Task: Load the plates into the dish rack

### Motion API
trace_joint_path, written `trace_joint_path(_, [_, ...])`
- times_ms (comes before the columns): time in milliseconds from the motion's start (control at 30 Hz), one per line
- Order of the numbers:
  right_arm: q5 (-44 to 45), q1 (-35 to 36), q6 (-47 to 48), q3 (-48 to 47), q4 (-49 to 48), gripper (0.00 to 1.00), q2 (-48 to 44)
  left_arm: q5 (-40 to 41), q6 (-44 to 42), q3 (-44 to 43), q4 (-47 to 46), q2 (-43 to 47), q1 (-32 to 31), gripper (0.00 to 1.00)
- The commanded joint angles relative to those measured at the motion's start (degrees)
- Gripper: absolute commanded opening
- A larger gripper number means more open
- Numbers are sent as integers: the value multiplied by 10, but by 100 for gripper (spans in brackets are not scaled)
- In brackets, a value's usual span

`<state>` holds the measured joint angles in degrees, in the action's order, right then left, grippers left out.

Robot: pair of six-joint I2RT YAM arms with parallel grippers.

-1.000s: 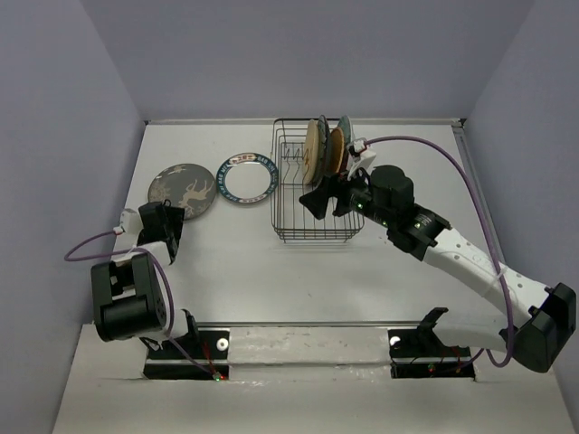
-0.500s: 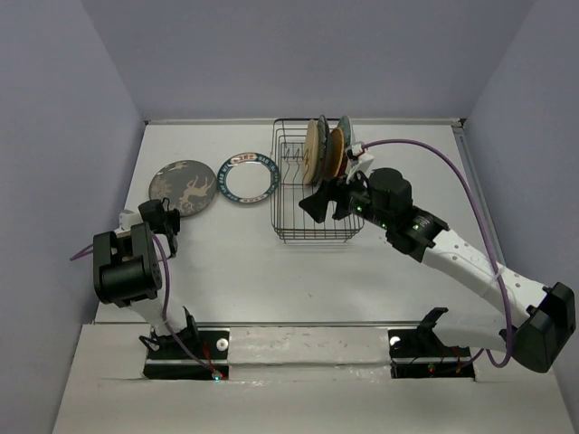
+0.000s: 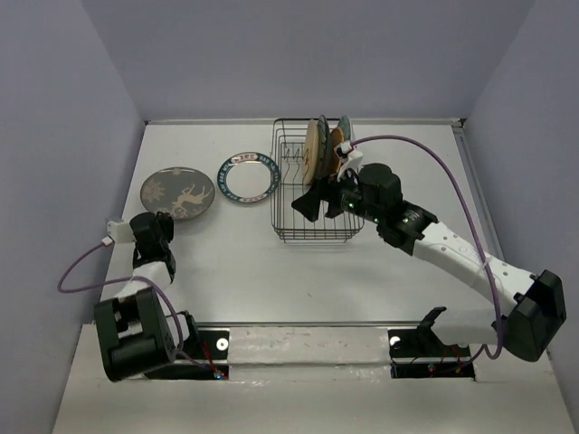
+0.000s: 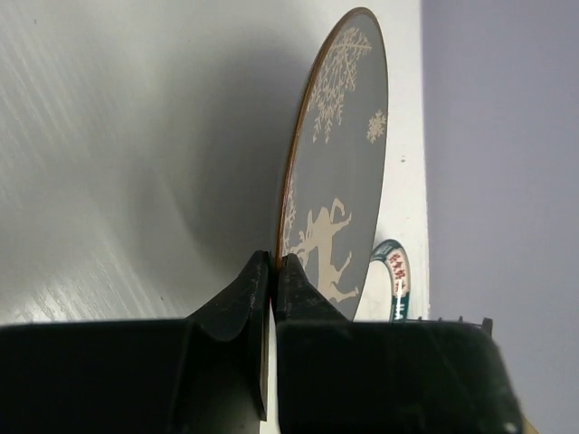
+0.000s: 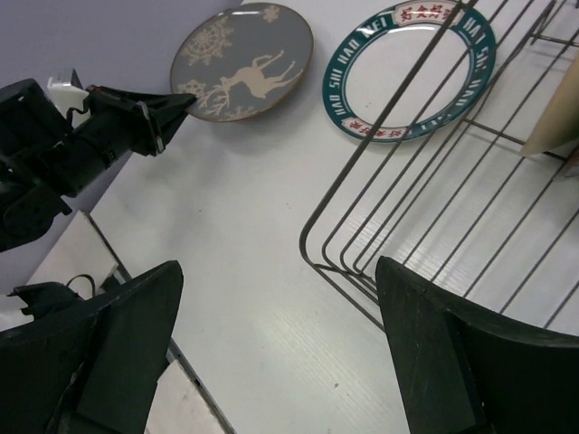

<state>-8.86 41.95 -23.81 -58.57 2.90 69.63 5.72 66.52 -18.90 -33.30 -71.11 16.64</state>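
The grey patterned plate (image 3: 178, 193) is held tilted up at the table's left, and my left gripper (image 3: 159, 226) is shut on its near rim. In the left wrist view both fingertips (image 4: 261, 271) pinch that rim of the grey plate (image 4: 339, 181). A white plate with a teal rim (image 3: 247, 177) lies flat beside it. The black wire dish rack (image 3: 312, 237) holds four plates upright at its far end: pale tan (image 3: 312, 149), dark grey-green, orange-brown (image 3: 334, 149) and teal (image 3: 344, 125). My right gripper (image 3: 314, 202) hovers open over the rack's near half, with nothing between its fingers.
The right wrist view looks down on the rack's corner wires (image 5: 389, 208), the white plate (image 5: 412, 72), the grey plate (image 5: 244, 59) and the left gripper (image 5: 136, 117). The side walls stand close to the table's left and right edges.
The left gripper has closed on the grey plate's rim, and the left arm has risen slightly, lifting the plate's near rim. The right gripper has edged left over the rack.
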Motion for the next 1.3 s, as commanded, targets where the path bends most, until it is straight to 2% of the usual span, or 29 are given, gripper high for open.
trace_joint_path(0, [-63,0,-16,-56,-50,92,36,19,-30,-11,-31,151,5,6])
trace_joint_path(200, [-94,0,-36,-97,-57,92,74,-39,-83,-13,22,264,5,6])
trace_joint_path(333, [-119,0,-43,-137,-57,93,124,-170,-100,-17,53,325,5,6])
trace_joint_path(567, [-128,0,-45,-221,-52,93,238,-359,-132,-47,82,345,-11,6])
trace_joint_path(667, [-102,0,-36,-246,-38,93,271,-381,-154,-69,116,353,-33,6])
trace_joint_path(800, [-22,0,0,-266,-6,95,288,-394,-191,-111,157,359,-71,6])
trace_joint_path(1033, [50,0,32,-267,33,96,292,-424,-191,-117,152,361,-110,6])
trace_joint_path(1233, [39,0,33,-239,28,96,278,-447,-193,-120,140,362,-125,5])
trace_joint_path(1267, [-11,-6,32,-220,18,91,268,-462,-189,-120,134,361,-129,5])
